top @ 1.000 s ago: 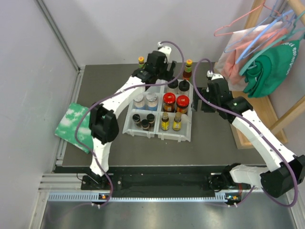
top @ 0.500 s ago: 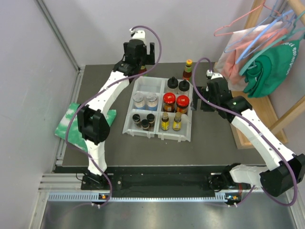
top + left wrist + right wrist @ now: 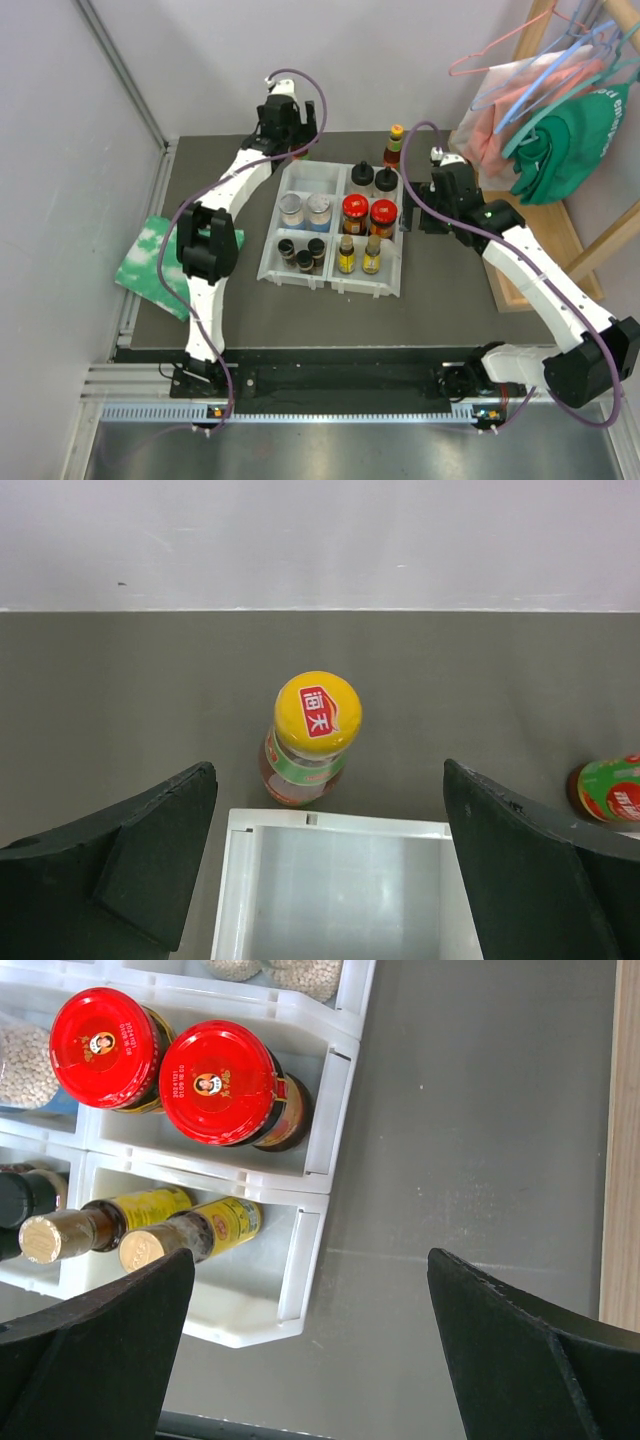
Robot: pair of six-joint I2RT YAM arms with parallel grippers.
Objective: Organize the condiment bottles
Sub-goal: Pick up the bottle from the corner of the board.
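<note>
A white compartmented tray (image 3: 333, 283) holds black-capped bottles (image 3: 374, 178), pale-lidded jars (image 3: 304, 208), red-lidded jars (image 3: 368, 214), tiny dark jars (image 3: 301, 251) and yellow-labelled bottles (image 3: 358, 256). Its back-left compartment (image 3: 340, 880) is empty. My left gripper (image 3: 288, 140) is open over the tray's back-left edge. In the left wrist view a yellow-capped sauce bottle (image 3: 316, 730) stands upright just behind the tray, ahead of the open gripper (image 3: 330, 860). A second sauce bottle (image 3: 396, 145) stands behind the tray's right side. My right gripper (image 3: 428, 212) is open and empty beside the tray's right edge (image 3: 300, 1270).
A green-white cloth (image 3: 160, 262) lies at the table's left edge. A wooden rack (image 3: 545, 255) with hangers and clothes (image 3: 560, 120) stands at the right. The back wall is close behind the yellow-capped bottle.
My left arm has swung from over the tray's back to the back left and now covers the yellow-capped bottle in the top view. The right arm has barely moved.
</note>
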